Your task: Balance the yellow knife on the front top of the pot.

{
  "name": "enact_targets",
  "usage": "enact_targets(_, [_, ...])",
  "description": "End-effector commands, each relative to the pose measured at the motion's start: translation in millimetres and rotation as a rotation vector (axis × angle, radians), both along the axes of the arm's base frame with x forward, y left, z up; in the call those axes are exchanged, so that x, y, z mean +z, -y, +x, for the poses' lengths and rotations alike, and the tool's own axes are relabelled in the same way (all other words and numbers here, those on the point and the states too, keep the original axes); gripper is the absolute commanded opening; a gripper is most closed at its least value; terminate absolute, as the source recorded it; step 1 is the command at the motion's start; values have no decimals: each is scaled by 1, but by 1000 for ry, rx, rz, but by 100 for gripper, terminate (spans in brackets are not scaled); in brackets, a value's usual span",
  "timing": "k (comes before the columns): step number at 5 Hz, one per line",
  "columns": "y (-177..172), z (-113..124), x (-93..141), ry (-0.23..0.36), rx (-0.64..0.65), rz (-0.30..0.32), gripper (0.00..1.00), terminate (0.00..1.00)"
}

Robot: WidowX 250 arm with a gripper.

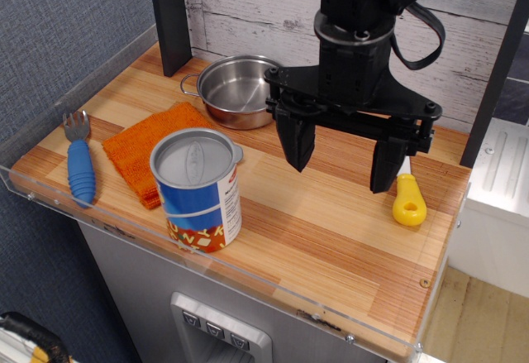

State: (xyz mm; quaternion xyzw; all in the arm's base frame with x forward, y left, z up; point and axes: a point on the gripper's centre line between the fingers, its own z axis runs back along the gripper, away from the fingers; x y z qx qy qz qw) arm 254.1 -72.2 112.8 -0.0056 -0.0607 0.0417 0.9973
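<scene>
The yellow knife [408,198] lies on the wooden table near the right edge; its yellow handle shows, and its white blade is mostly hidden behind my right finger. The pot [235,91] stands at the back of the table, shiny and empty, with one loop handle on its left. My gripper [343,156] hangs open and empty above the table, between the pot and the knife. Its right fingertip [385,174] is just left of the knife handle. The left finger [297,146] is right of the pot.
A tall blue-labelled tin can [198,189] stands at the front left. An orange cloth [149,148] lies behind it, and a blue-handled fork [79,160] lies at the far left. A clear plastic rim [207,268] borders the table's front. A black post [171,16] stands at the back left.
</scene>
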Motion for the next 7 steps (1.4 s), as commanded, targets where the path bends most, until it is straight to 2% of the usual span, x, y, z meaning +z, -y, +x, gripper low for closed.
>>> enact_targets(1, [0, 0, 0, 0, 0, 0, 100, 0])
enact_targets(2, [10, 22, -1, 44, 183, -58, 100, 0])
enact_targets(3, [15, 52, -15, 70, 433, -99, 100, 0])
enact_targets(4, [21, 76, -34, 43, 499, -140, 100, 0])
enact_targets(5, [29, 93, -48, 33, 554, -120, 100, 0])
enact_targets(7, [34, 103, -79, 36, 547, -76, 100, 0])
